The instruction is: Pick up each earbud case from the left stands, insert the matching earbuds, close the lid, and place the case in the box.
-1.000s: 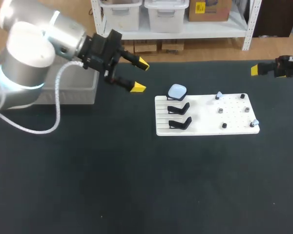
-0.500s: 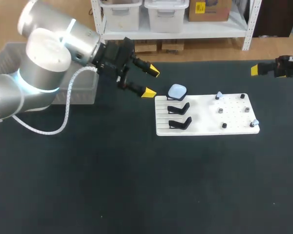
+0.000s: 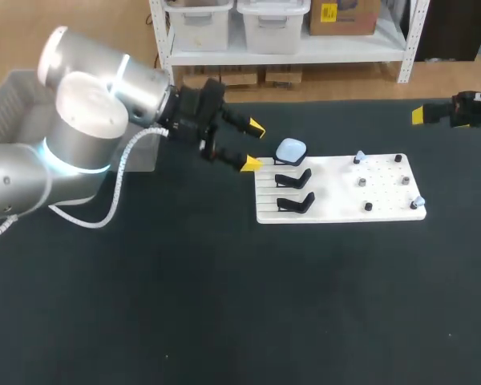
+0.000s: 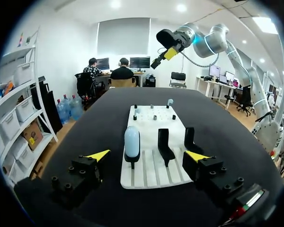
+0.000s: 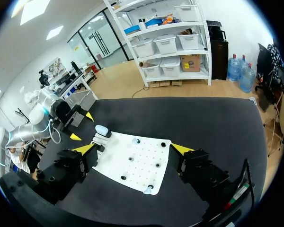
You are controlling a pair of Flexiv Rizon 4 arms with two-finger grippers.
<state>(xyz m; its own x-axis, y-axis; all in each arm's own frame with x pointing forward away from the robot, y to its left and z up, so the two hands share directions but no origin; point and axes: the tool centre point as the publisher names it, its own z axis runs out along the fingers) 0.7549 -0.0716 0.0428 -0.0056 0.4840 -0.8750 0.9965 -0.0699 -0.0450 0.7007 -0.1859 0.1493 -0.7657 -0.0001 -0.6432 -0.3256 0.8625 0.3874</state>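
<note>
Leftward item first: left gripper point(image 3: 253, 146) has travelled from over the box side of the table toward the white board point(image 3: 385, 200) and now hangs at the board's 10 o'clock corner, one yellow tip over the board's edge; right gripper point(image 3: 418, 115) and all items on the board are unchanged. Left gripper: fingers spread wide, holding nothing. Earbud case point(image 3: 290, 149): one, pale blue, lid shut, seated on the rearmost black stand, just at 3 o'clock of the left gripper; in the left wrist view the case point(image 4: 131, 141) stands ahead of the gripper point(image 4: 147, 155), nearer one finger than the other. Empty stands: two, black, first point(image 3: 293, 178) just beside the case at its 6 o'clock, second point(image 3: 295, 202) beyond it at 6 o'clock again. Earbuds: two, pale, on pegs, one point(image 3: 359, 156) at 3 o'clock of the case, one point(image 3: 418, 200) at the board's 4 o'clock corner. Small black pegs point(image 3: 398, 159) dot the board's right half. Right gripper: fingers wide apart in its wrist view point(image 5: 132, 149), empty, well apart at 2 o'clock of the board. Box point(image 3: 8, 92): grey, at 9 o'clock, behind the left arm. Table point(image 3: 224, 305): matt black.
</note>
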